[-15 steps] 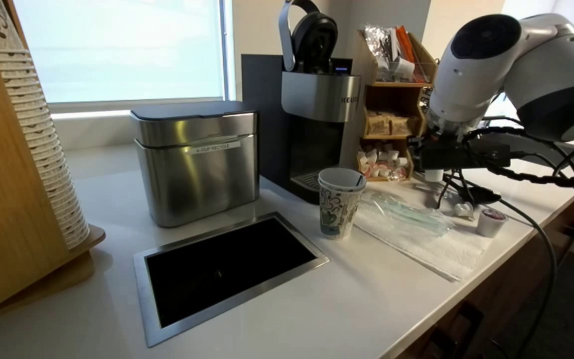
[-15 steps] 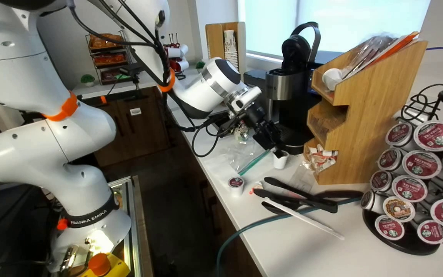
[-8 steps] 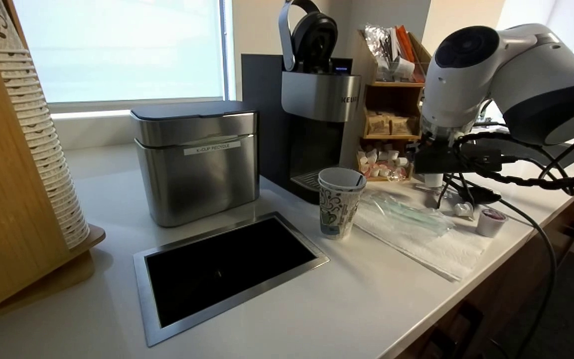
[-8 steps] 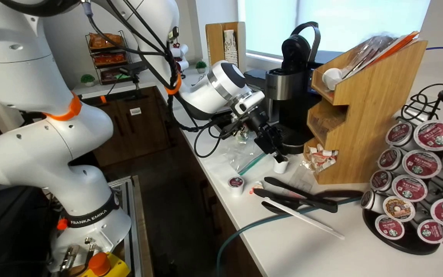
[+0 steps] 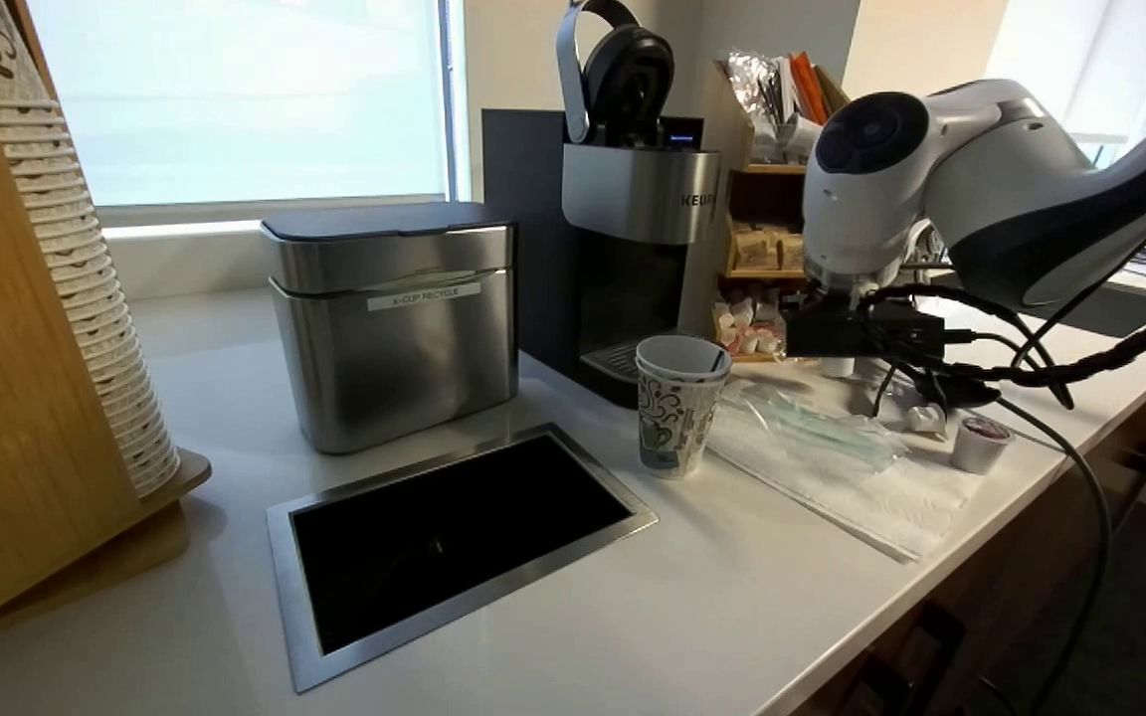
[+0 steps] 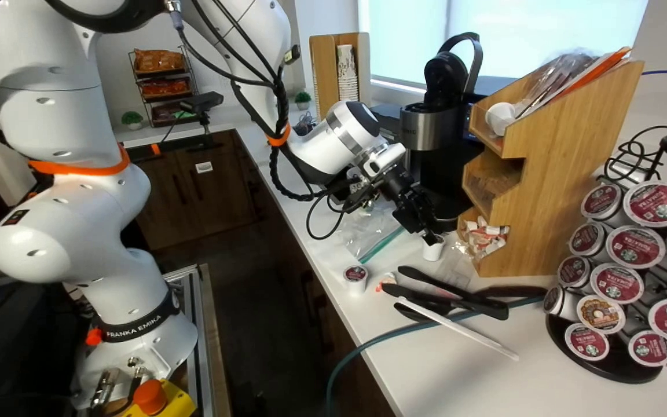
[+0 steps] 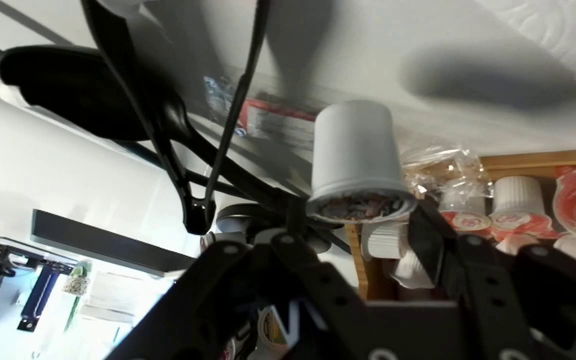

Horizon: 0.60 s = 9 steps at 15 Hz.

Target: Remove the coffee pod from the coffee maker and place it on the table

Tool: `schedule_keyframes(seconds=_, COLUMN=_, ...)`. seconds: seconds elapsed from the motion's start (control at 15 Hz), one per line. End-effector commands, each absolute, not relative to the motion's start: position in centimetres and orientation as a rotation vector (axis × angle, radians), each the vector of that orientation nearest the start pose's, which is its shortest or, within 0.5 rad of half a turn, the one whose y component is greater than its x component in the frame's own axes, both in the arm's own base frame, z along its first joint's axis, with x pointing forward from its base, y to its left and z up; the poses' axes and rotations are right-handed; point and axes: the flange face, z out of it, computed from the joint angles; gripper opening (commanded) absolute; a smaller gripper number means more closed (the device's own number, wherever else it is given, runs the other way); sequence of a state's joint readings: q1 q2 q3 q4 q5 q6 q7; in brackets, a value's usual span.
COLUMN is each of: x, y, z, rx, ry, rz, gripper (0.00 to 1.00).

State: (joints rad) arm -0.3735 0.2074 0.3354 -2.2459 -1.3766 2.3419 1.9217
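Black fingers (image 7: 428, 240) of the hand (image 7: 360, 225) are drawn in on the rim of a white coffee pod (image 7: 355, 145), holding it between their tips; dark, ragged matter shows inside the rim. In an exterior view the pod looks roughly upright below the hand, clear of the coffee maker (image 5: 623, 194) and over the white bench (image 6: 455, 382); I cannot tell whether its base touches the surface.

Near the pod lies a clear plastic bag (image 6: 371, 229) with a green strip, and black utensils (image 6: 487, 307) lie crossed with a white stick (image 6: 461, 330) over them. A second pod (image 6: 355, 278), under a dark red lid, stands by the edge of the bench. Close by the hand rises a wooden organiser (image 6: 565, 191), small creamer cups (image 7: 520, 195) heaped in its bottom compartment.

The coffee maker stands beside that organiser, its lid and rounded handle raised. Two nested paper cups (image 5: 677, 418) stand just in front of the machine, close to a white paper towel (image 5: 871, 507). On the machine's other side sits a brushed-metal box (image 5: 399, 348) labelled K-CUP RECYCLE, with a black panel (image 5: 474, 527) framed in silver set into the bench before it. Well apart from the hand, more pods (image 6: 617, 286) sit on a round black stand (image 6: 614, 370), and a tall wooden holder (image 5: 26, 298) carries stacked cups (image 5: 95, 298). Behind the box is a bright window (image 5: 245, 109).
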Motion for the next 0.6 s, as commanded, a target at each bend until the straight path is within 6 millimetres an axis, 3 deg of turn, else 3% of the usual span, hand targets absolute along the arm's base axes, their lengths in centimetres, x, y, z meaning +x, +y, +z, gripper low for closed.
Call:
schedule_keyframes(seconds=0.0, x=55.9, y=-3.0, z=26.1, rx=2.240, ry=-1.094, rz=0.873, gripper=0.29)
schedule_keyframes(seconds=0.2, x=56.7, y=-2.3, z=25.3, rx=2.250, ry=-1.084, rz=0.873, gripper=0.29)
schedule_keyframes(seconds=0.27, x=56.8, y=-2.1, z=25.1, rx=2.260, ry=-1.076, rz=0.861, gripper=0.44)
schedule_keyframes(seconds=0.33, x=56.6, y=-1.8, z=25.0, rx=2.261, ry=-1.069, rz=0.860, gripper=0.79)
schedule_keyframes(seconds=0.47, x=56.1, y=-1.4, z=25.2, rx=2.262, ry=-1.065, rz=0.863, gripper=0.81)
schedule_keyframes(seconds=0.53, x=55.9, y=-1.1, z=25.5, rx=2.268, ry=-1.056, rz=0.869, gripper=0.87)
